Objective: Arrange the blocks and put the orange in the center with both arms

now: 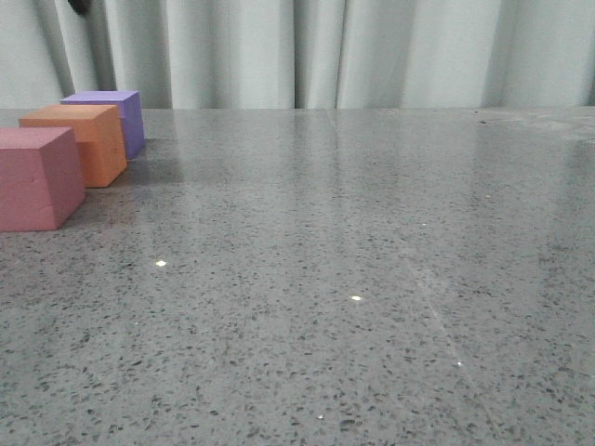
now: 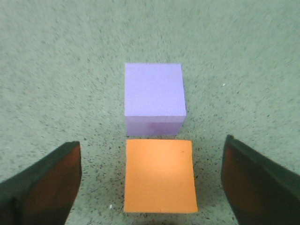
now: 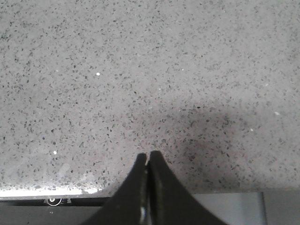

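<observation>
Orange (image 2: 159,176) between wide-open left gripper (image 2: 150,187) fingers, purple (image 2: 154,96) just beyond; right gripper (image 3: 148,187) closed, empty. Next: move away, leave orange.

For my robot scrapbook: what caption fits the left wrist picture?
Open left gripper hovering over the orange cube, purple cube just beyond.

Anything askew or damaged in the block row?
Nothing stands out. Pink-red cube, orange cube and purple cube sit upright in a row, orange in the middle. Left gripper open over the orange; right gripper shut.
</observation>
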